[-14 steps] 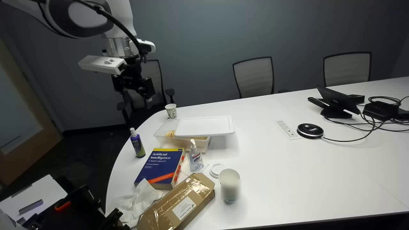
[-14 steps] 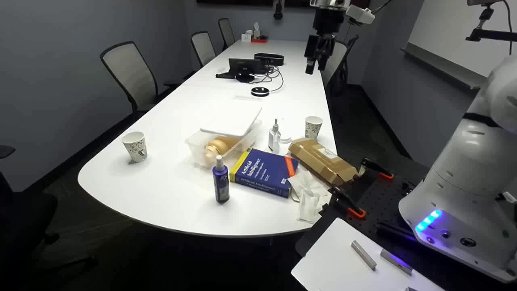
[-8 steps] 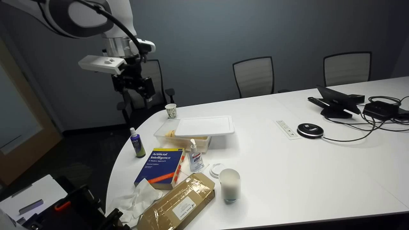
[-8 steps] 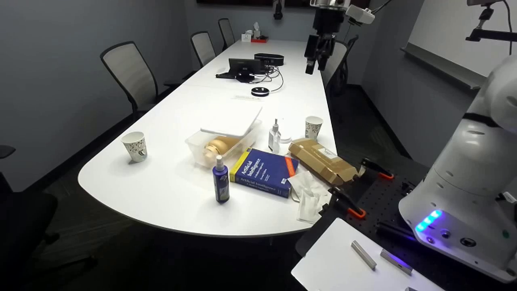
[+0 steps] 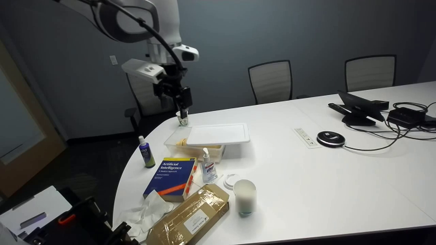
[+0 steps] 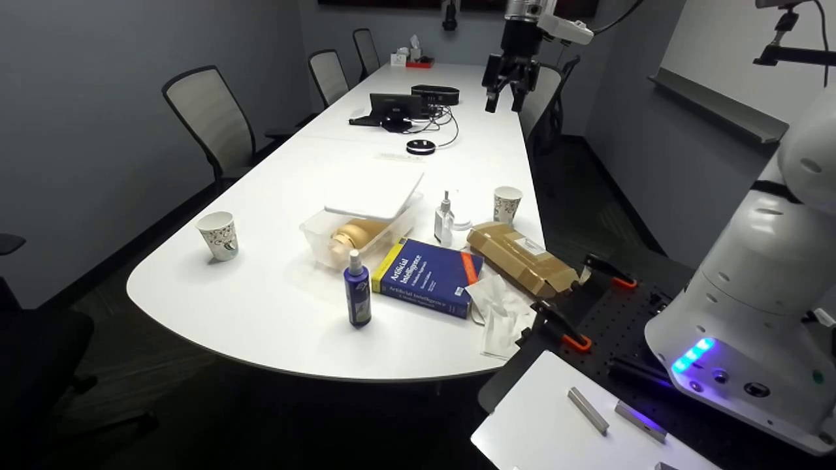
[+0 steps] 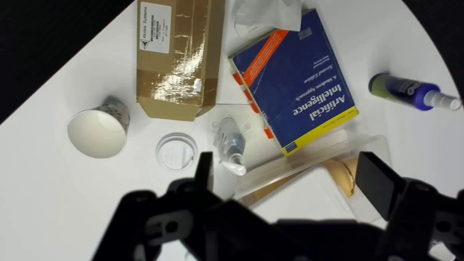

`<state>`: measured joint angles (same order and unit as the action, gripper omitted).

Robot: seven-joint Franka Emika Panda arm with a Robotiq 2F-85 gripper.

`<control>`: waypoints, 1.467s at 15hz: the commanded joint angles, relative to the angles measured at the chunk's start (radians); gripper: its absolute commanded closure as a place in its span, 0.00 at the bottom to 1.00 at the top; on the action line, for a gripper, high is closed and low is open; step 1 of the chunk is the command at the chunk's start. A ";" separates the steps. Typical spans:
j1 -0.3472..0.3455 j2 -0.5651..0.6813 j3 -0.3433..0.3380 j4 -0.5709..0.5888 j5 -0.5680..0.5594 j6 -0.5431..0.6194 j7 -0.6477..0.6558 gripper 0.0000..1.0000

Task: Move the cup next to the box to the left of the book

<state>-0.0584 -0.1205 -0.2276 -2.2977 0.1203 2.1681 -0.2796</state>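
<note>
The pale paper cup (image 5: 246, 199) with a printed side stands upright beside the tan package's end. It also shows in an exterior view (image 6: 506, 207) and, from above, in the wrist view (image 7: 97, 133). A second similar cup (image 6: 219, 236) stands apart near the table's far rounded edge; a finger partly covers it in an exterior view (image 5: 180, 121). The dark blue book (image 5: 173, 177) lies flat, also seen in the wrist view (image 7: 295, 79). My gripper (image 6: 505, 102) is open and empty, high above the table. In the wrist view the gripper (image 7: 286, 170) frames the clear container.
The tan package (image 5: 194, 216) lies between cup and book. A sanitizer bottle (image 5: 208, 170) and a white disc (image 7: 176, 151) are close by. A clear container (image 6: 313, 238) with a white lid (image 5: 218, 133) stands by the book. A purple spray bottle (image 6: 357, 294) and crumpled tissue (image 6: 499, 313) lie around it.
The arm and gripper have moved right in an exterior view, over the second cup there. The fingers are still as wide apart as before. The cups and book have not moved.
</note>
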 commanded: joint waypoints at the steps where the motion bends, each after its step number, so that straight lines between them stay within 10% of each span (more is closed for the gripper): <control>1: -0.067 0.258 -0.011 0.237 0.069 -0.039 0.036 0.00; 10: -0.270 0.765 0.055 0.636 0.192 -0.030 0.150 0.00; 22: -0.342 1.028 0.105 0.724 0.229 0.048 0.259 0.00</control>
<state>-0.3868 0.8721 -0.1361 -1.5911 0.3345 2.1842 -0.0525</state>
